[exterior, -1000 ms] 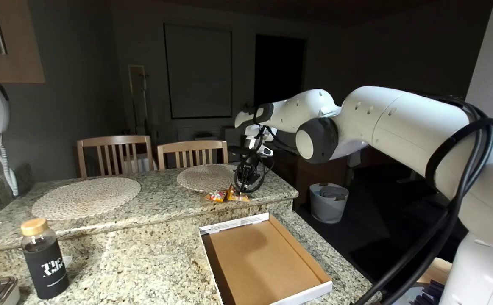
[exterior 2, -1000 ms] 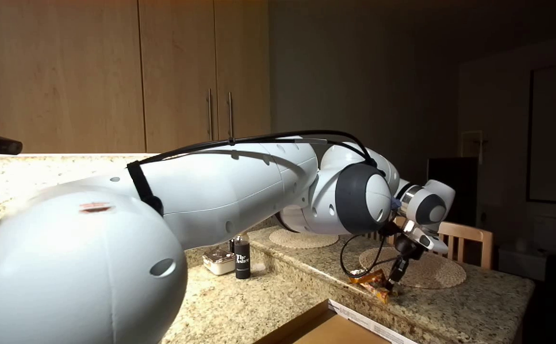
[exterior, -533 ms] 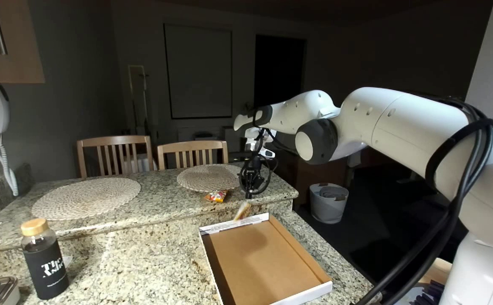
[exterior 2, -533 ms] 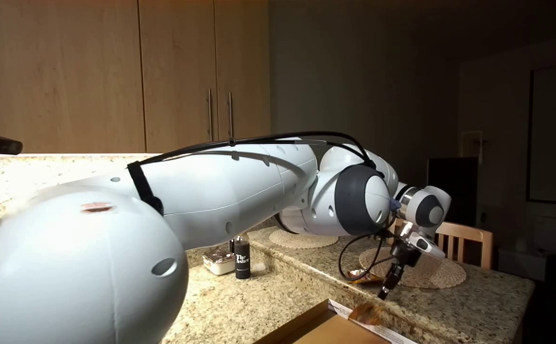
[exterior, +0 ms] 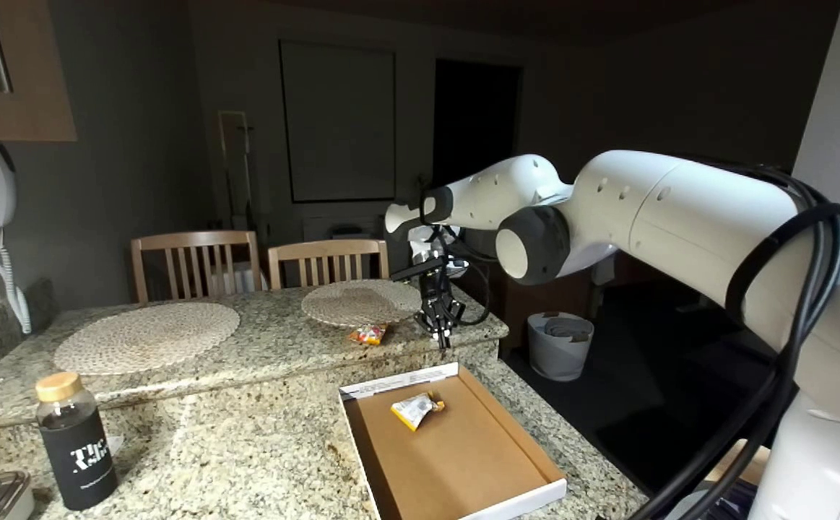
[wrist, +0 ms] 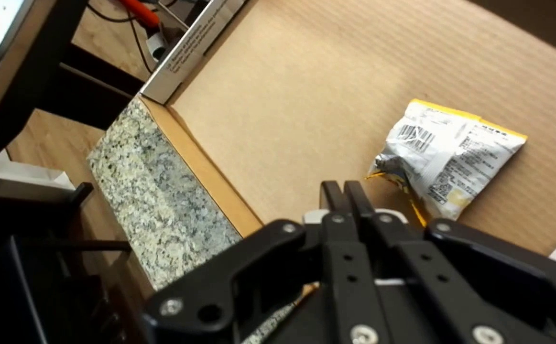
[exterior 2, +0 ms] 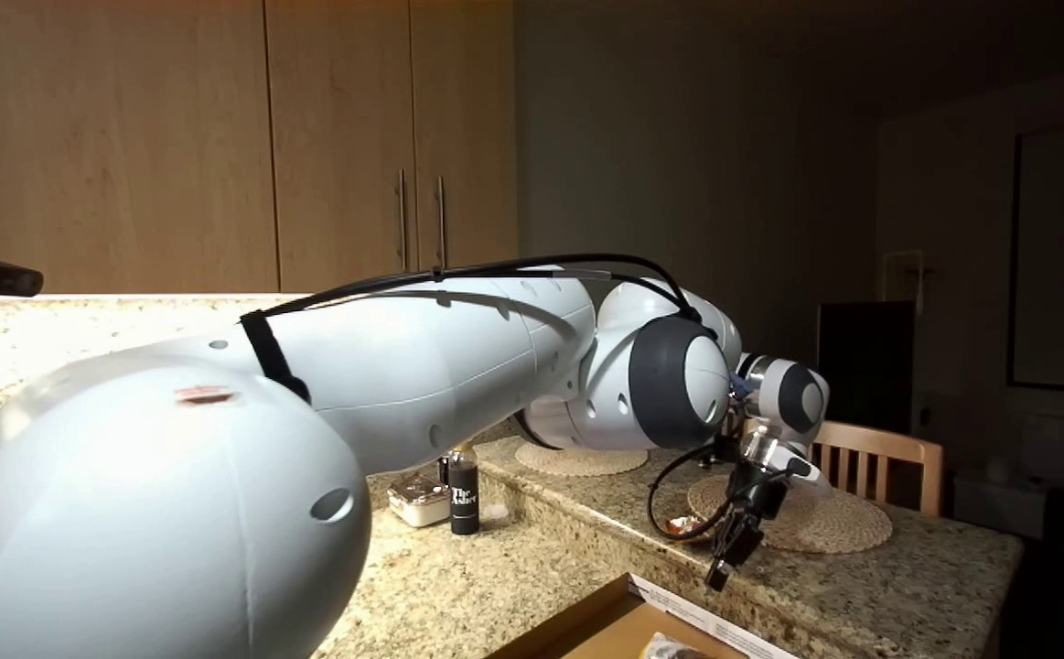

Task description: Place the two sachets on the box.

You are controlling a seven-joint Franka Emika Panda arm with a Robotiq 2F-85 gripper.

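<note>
A loose sachet (exterior: 370, 334) sits on the raised surface (exterior: 268, 347) at 9 o'clock from the hand (exterior: 444, 343) in an exterior view; a second sachet (wrist: 445, 157), barcode up in the wrist view, lies in the box (exterior: 456, 462), toward 7 o'clock. The hand hangs with fingers all but touching and nothing between them. Half the job looks done. For the remaining half, it would do best to swing above the loose sachet, part its fingers, come straight down and pinch the middle lightly, since the foil looks apt to crumple and slip. A low release toward the box's 5 o'clock should keep the two from stacking.

A bottle (exterior: 79, 451) between 8 and 9 o'clock and an outer mat (exterior: 146, 338) at 9 lie off the likely route. The near mat (exterior: 354, 300) spreads just beyond the loose sachet, toward its 12 o'clock, where a fingertip could catch the weave. A cable loop (exterior 2: 651, 503) crosses in front of that sachet in an exterior view and might drag it. The box's upright rim must be cleared on the way in. A basket (exterior: 557, 357) stands at 3 o'clock.
</note>
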